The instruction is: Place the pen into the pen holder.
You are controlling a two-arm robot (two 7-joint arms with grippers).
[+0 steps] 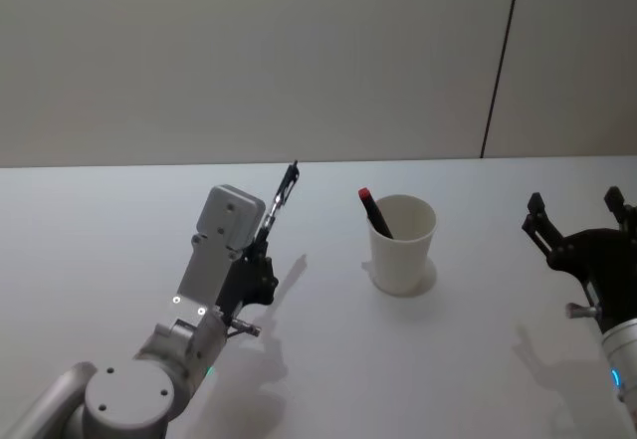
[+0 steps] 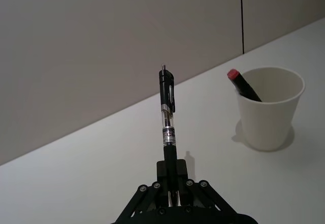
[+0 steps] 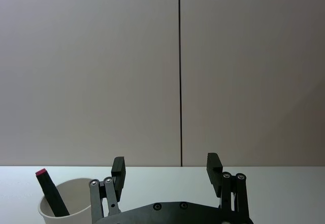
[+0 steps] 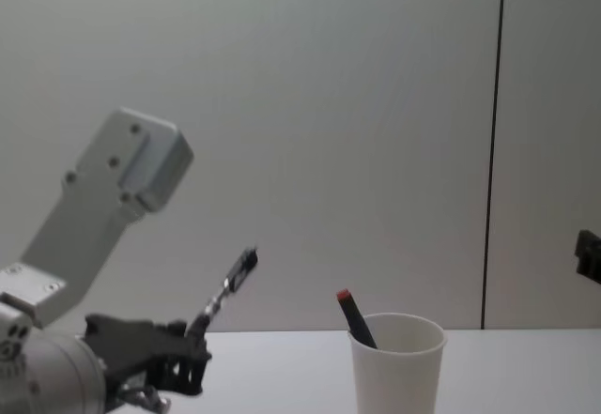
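Observation:
A black clicker pen with a clear barrel [image 1: 281,198] [image 2: 167,117] [image 4: 230,287] is held above the white table, tilted up and away, its lower end clamped in my shut left gripper [image 1: 261,245] [image 2: 171,176] [image 4: 197,339]. The pen holder [image 1: 403,250] [image 2: 266,117] [image 3: 71,206] [image 4: 394,367], a white paper cup, stands upright to the right of the pen and apart from it. Leaning inside it is a dark marker with a red cap [image 1: 373,210] [image 2: 242,84] [image 3: 48,191] [image 4: 352,315]. My right gripper [image 1: 575,210] [image 3: 166,165] hovers open and empty to the right of the cup.
The white table [image 1: 328,359] runs back to a plain grey wall with a dark vertical seam [image 1: 503,61]. Bare tabletop lies between the cup and both arms.

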